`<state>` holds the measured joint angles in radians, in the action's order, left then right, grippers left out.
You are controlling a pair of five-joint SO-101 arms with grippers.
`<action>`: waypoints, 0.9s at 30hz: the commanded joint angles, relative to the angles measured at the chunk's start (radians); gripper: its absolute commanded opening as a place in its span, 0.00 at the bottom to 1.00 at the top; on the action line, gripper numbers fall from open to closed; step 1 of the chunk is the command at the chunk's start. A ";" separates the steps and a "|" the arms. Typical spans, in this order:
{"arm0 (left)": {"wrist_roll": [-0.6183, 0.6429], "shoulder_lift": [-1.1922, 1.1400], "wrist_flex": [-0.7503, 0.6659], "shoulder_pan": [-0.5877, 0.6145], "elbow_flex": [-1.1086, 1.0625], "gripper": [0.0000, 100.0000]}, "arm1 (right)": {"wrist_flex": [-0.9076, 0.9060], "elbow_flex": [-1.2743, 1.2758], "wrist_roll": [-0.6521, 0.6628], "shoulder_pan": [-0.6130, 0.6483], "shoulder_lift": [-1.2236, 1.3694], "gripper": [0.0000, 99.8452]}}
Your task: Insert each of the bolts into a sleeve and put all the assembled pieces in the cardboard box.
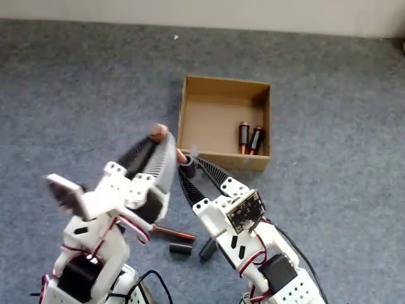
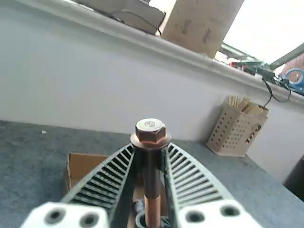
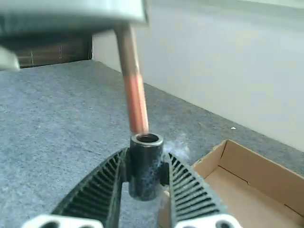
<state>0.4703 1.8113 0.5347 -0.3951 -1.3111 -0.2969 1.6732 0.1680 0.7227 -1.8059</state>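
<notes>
item: copper-coloured hex-head metal bolt (image 2: 150,135), head up, its shank clenched between the ribbed black fingers of the left gripper (image 2: 151,148). the tip sits at the mouth of a short dark cylindrical sleeve (image 3: 144,171); whether it has entered the bore, i cannot tell.
item: that sleeve, grasped by the right gripper (image 3: 146,154), bore facing up, just outside the box's near wall.
item: open brown cardboard box (image 1: 190,114), with two assembled pieces (image 1: 249,138) lying side by side inside.
item: loose on the grey carpet (image 1: 76,82) between the arms: a spare bolt (image 1: 172,233), a spare sleeve (image 1: 180,249), and a second dark piece (image 1: 207,249), likely another sleeve.
risk: the shank looks tilted against the bore. pushed that way, it would likely catch on the rim, skid off, or lever the sleeve out of its grasp and onto the carpet.
</notes>
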 commanded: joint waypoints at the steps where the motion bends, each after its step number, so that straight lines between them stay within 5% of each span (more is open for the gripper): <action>1: -0.071 0.005 -0.106 -0.058 -0.048 0.01 | 0.041 0.147 0.015 0.012 -0.030 0.01; 6: -0.084 0.005 -0.229 -0.018 -0.116 0.01 | 0.041 0.147 0.015 0.012 -0.030 0.01; 14: -0.087 0.007 -0.230 -0.013 -0.131 0.01 | 0.042 0.147 0.015 0.004 -0.030 0.01; 27: -0.149 0.010 -0.031 -0.021 -0.120 0.01 | 0.042 0.147 0.015 0.002 -0.030 0.01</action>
<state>0.3353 1.8098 0.4749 -0.4350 -1.4492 -0.2969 1.6732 0.1741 0.7227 -1.8059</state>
